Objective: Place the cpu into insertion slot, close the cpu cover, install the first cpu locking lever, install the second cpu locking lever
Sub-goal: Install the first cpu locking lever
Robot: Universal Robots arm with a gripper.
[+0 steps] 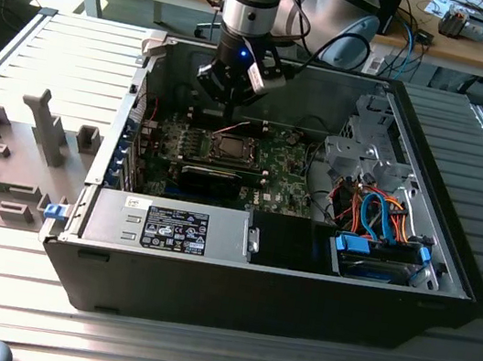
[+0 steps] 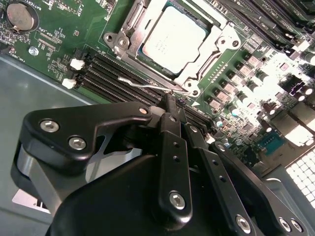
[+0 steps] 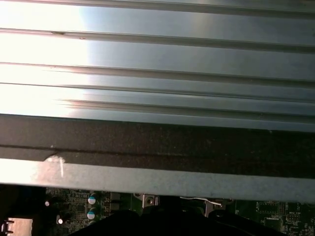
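Observation:
The cpu (image 2: 172,37) lies flat in the socket on the green motherboard, silver-grey top up. The cpu cover (image 2: 218,40), a silvery frame, is down around it. A thin wire locking lever (image 2: 142,84) stands raised from the socket's corner, slanting out over the black memory slots. My gripper (image 2: 170,101) has its black fingers drawn together, tips right at this lever. The wire is not pinched between them. In the exterior view the gripper (image 1: 234,96) hangs inside the open computer case, just behind the socket (image 1: 228,149). In the first wrist view the lever's hooked end (image 3: 199,199) shows below the case wall.
The case's power supply box (image 1: 178,228) sits at the front. A drive cage with blue and orange cables (image 1: 382,227) fills the exterior view's right. Memory slots (image 2: 113,69) and a coin battery (image 2: 22,14) flank the socket. Grey fixtures (image 1: 5,150) stand on the table outside.

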